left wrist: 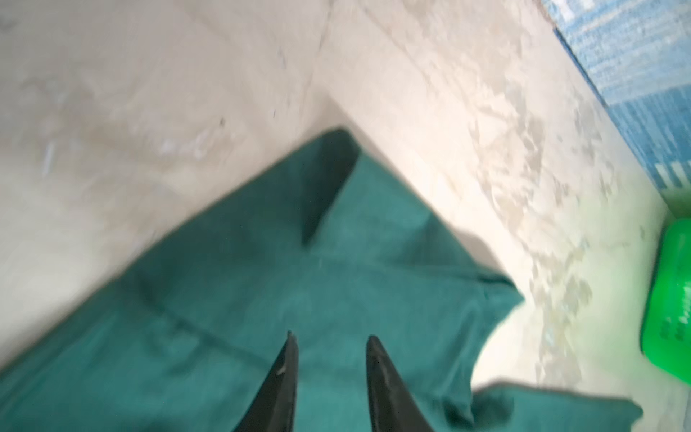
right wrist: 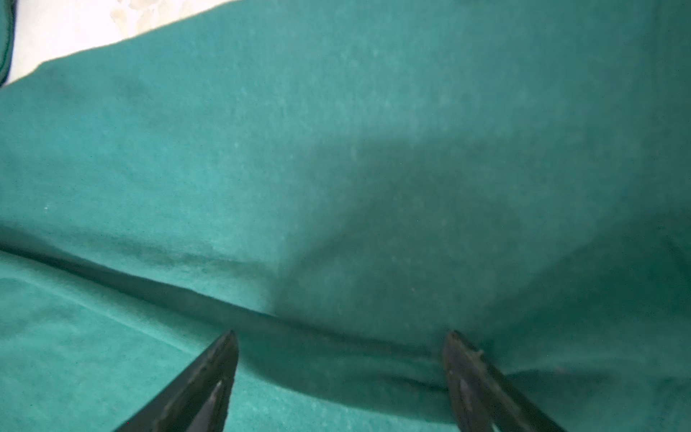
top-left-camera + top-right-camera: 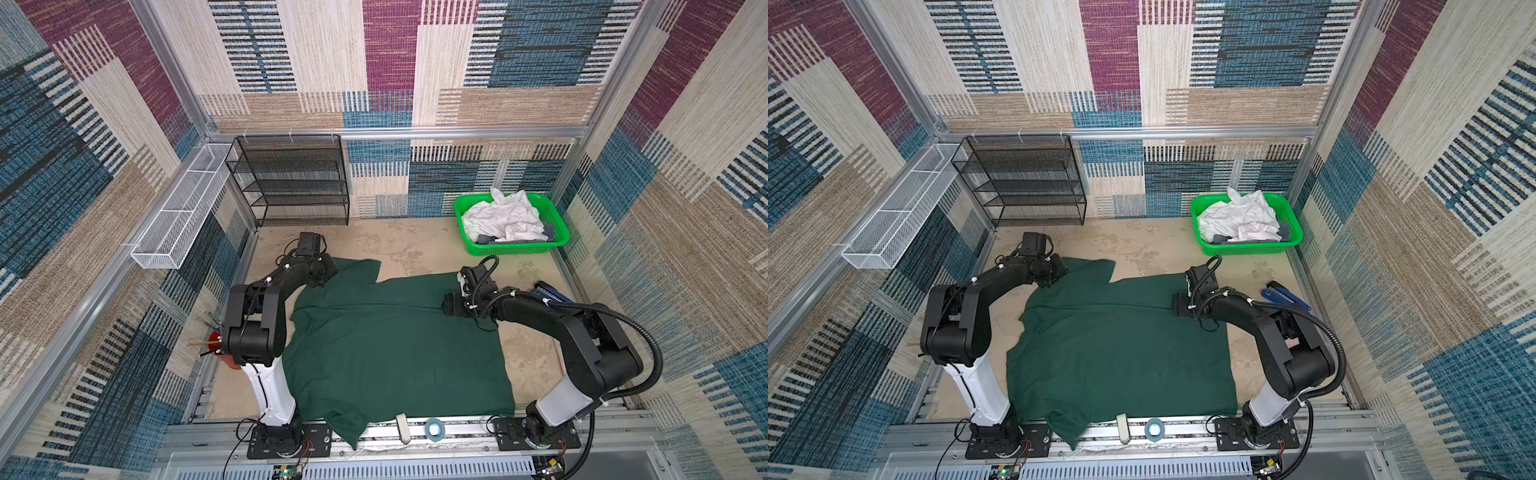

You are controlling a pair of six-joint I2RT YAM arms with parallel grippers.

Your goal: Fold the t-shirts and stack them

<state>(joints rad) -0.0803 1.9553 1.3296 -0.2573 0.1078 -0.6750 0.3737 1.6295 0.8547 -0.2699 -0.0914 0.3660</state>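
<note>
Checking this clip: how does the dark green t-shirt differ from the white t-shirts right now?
Colour: the dark green t-shirt is deep green, the white t-shirts white. Place: the green one lies on the table; the white ones sit in the green basket. State: the green one is spread mostly flat; the white ones are a crumpled heap. Both are soft cloth, not yet stacked.

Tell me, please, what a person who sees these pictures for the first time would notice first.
A large dark green cloth t-shirt lies spread over the middle of the beige table. The left gripper and right gripper stand open over it. At the far right corner, a bright green plastic basket holds crumpled white shirts.
</note>
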